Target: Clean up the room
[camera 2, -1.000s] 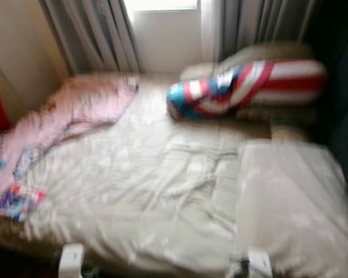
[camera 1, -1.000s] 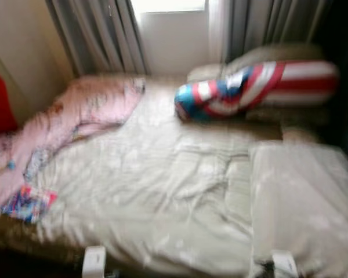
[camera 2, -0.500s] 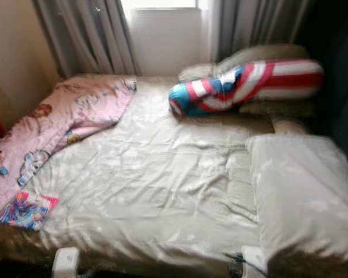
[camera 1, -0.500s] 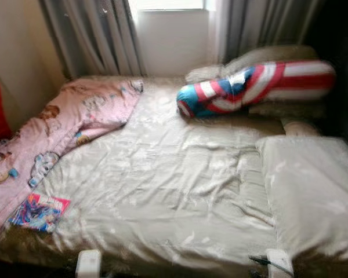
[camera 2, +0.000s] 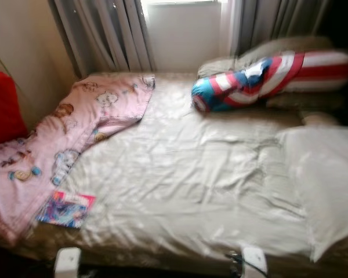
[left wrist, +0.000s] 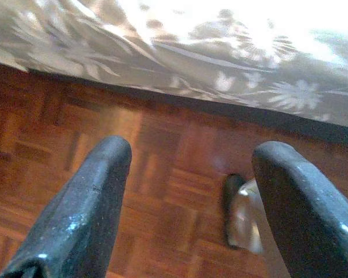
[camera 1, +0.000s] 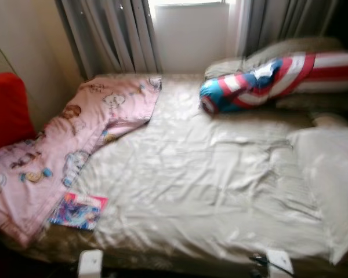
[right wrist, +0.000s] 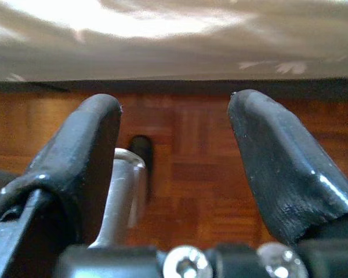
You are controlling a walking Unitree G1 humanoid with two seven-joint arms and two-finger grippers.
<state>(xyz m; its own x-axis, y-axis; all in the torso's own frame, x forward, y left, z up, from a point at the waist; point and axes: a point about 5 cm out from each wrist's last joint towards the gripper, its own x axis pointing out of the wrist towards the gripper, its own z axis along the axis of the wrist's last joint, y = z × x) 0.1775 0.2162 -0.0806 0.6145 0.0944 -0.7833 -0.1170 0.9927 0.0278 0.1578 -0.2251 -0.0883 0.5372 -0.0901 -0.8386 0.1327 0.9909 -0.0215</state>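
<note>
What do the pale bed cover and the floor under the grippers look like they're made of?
Bed cover: thin woven cloth with a slight sheen, judging by its soft creases and highlights; the fibre can't be told. Floor: reddish-brown wood parquet, shown by small blocks laid in a crosswise pattern, with a mild gloss.

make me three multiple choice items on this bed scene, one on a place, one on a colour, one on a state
1. Where does the small colourful booklet lie?
A. by the window
B. near the bed's front edge, beside the pink blanket
C. on the white pillow

2. What colours is the long bolster?
A. red, white and blue
B. green
C. black

3. How are the left tool's fingers?
A. shut on cloth
B. apart, holding nothing
C. shut on a cup

Key: B, the booklet lies beside the pink blanket; A, the bolster is striped; B, the left tool gapes above the wood floor.
</note>
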